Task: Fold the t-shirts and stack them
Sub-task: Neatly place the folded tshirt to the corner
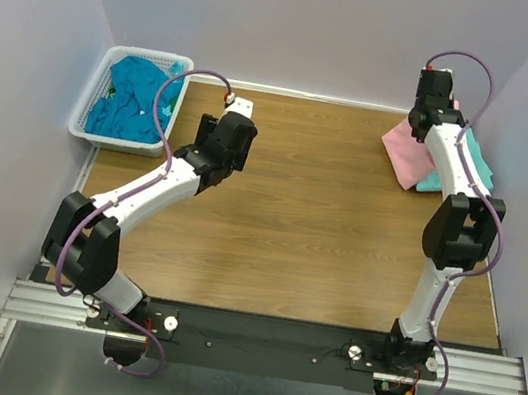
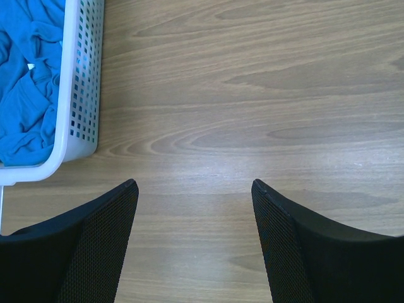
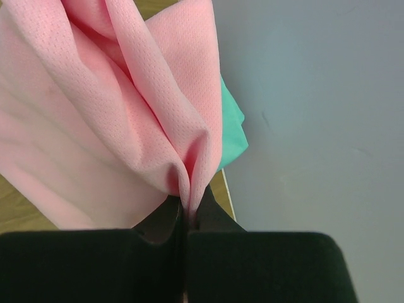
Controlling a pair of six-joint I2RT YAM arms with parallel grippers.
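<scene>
Two arms are reaching over the wooden table point(image 1: 318, 237): the left gripper point(image 2: 196, 189) is hovering beside the white lattice basket point(image 2: 85, 76), fingers spread wide, while the right gripper point(image 3: 188, 205) is stretching to the far right corner, fingers pinching a fold of the pink t-shirt point(image 3: 95, 113). The aqua t-shirt point(image 3: 230, 136) is peeking from behind it, mostly hidden; teal-blue t-shirts point(image 1: 130, 102) are lying crumpled in the basket.

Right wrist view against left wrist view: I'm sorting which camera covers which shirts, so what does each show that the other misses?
Only the right wrist view: the pink t-shirt pinched in the shut right gripper, an aqua t-shirt behind it, and the wall. Only the left wrist view: the white basket holding blue t-shirts, with the left gripper open above bare wood. Both: the wooden table.
</scene>
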